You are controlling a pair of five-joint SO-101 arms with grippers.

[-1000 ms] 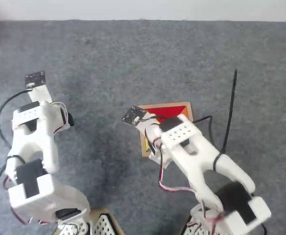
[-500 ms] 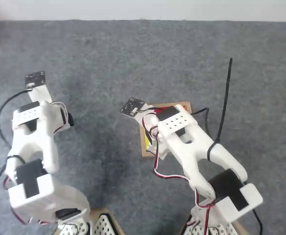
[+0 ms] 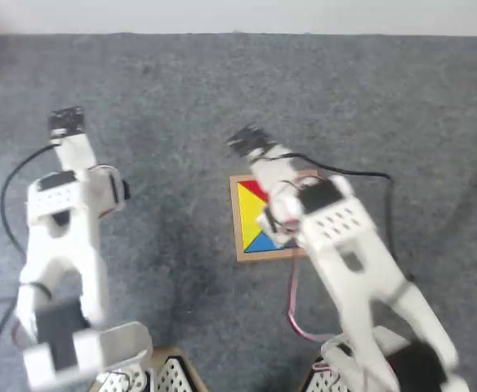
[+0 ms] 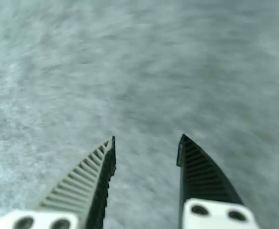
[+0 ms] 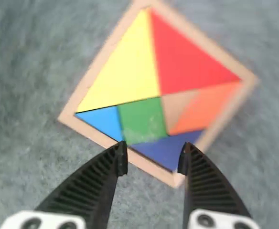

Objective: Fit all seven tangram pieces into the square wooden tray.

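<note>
the tray (image 3: 237,220) is sitting mid desk (image 3: 181,98) with seven pieces (image 5: 187,57) lying inside. the right tool (image 5: 153,150) is hanging open over it, holding nothing. the left tool (image 4: 146,140) is gaping, empty too. the job is looking done; the arms just need backing off.

Square wooden tray (image 5: 104,59) flat on grey table (image 3: 181,98), seven coloured tangram pieces (image 5: 125,71) flush inside.

Left hand (image 4: 147,138), right hand (image 5: 154,144) (fingers apart)
</note>
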